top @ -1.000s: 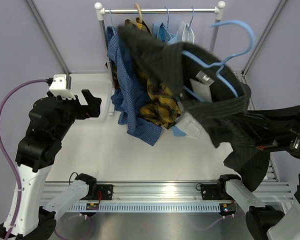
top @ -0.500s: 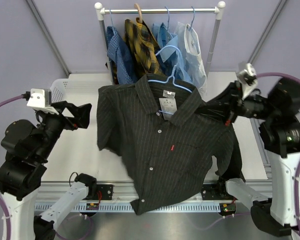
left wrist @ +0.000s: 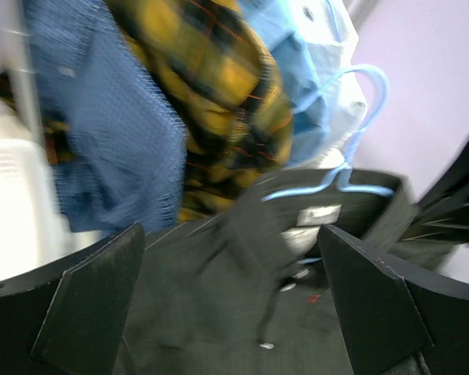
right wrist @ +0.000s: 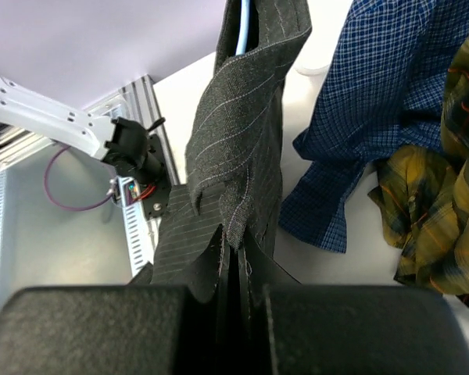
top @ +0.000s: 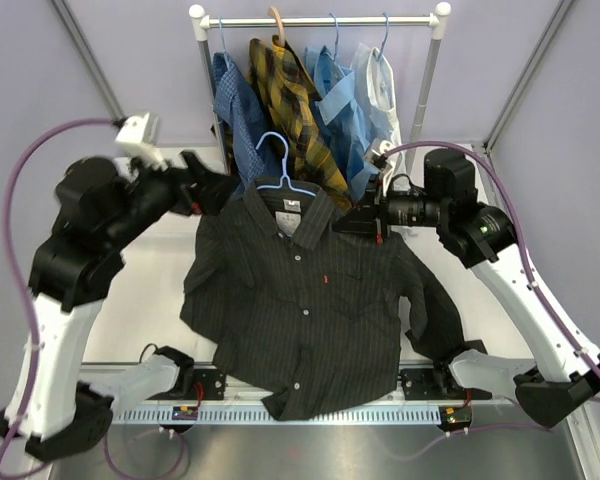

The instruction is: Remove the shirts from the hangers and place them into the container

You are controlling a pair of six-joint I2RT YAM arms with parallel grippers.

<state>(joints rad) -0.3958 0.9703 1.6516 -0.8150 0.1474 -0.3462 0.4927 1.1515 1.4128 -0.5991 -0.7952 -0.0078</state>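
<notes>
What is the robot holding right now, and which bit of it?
The right gripper pinches the black pinstriped shirt by one shoulder, beside the collar. The left gripper is open and holds nothing.

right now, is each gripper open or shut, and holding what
left gripper: open, holding nothing
right gripper: shut on the black pinstriped shirt
</notes>
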